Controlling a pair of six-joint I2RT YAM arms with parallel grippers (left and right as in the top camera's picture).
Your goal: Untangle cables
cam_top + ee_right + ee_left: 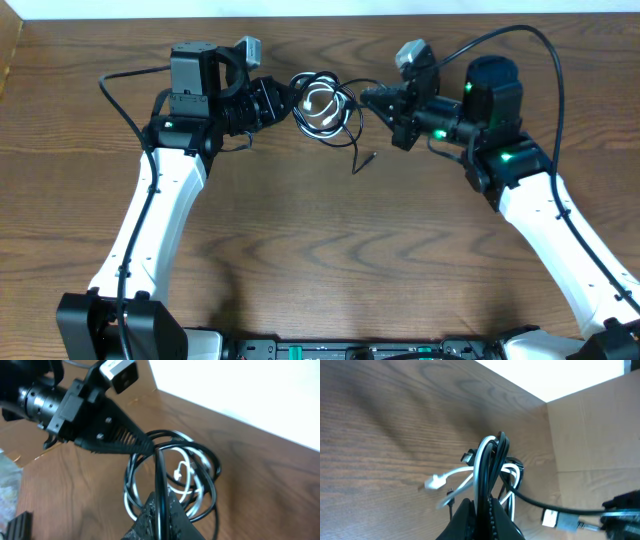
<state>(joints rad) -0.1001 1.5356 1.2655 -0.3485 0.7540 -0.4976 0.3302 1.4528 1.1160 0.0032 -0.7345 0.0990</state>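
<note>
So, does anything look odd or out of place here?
Only the tangle itself: the thin black cord and thin white cord are looped through each other, pinched from both sides by the left gripper and right gripper. Nothing looks damaged.

Bright, even light; the cables [486, 467] blur close to wrist lenses.
</note>
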